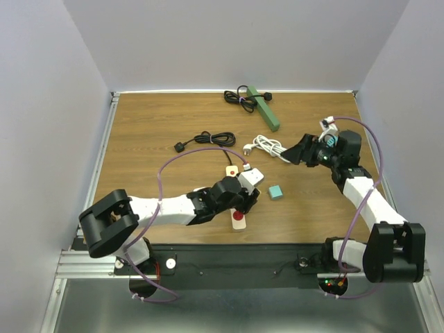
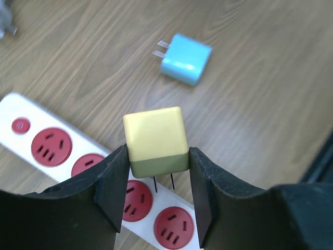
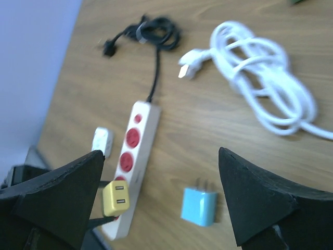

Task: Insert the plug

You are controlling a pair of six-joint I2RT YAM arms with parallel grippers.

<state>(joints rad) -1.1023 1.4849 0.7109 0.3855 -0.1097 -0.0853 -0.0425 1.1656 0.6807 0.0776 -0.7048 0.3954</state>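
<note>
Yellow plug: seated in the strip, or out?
Out. The left gripper holds the yellow plug above the power strip, both prongs bare.

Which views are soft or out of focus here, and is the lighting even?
Right wrist: whole frame soft, white cable and power strip smeared. Left wrist: sharp on the yellow plug. Top external: crisp, evenly lit, no glare.

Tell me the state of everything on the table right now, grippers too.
power strip: visible sockets empty.
yellow plug: gripped, prongs down over the power strip, not inserted.
left gripper: shut on yellow plug.
right gripper: open, empty.
blue charger: lying loose, unplugged.
white cable: coiled, unplugged.
</note>
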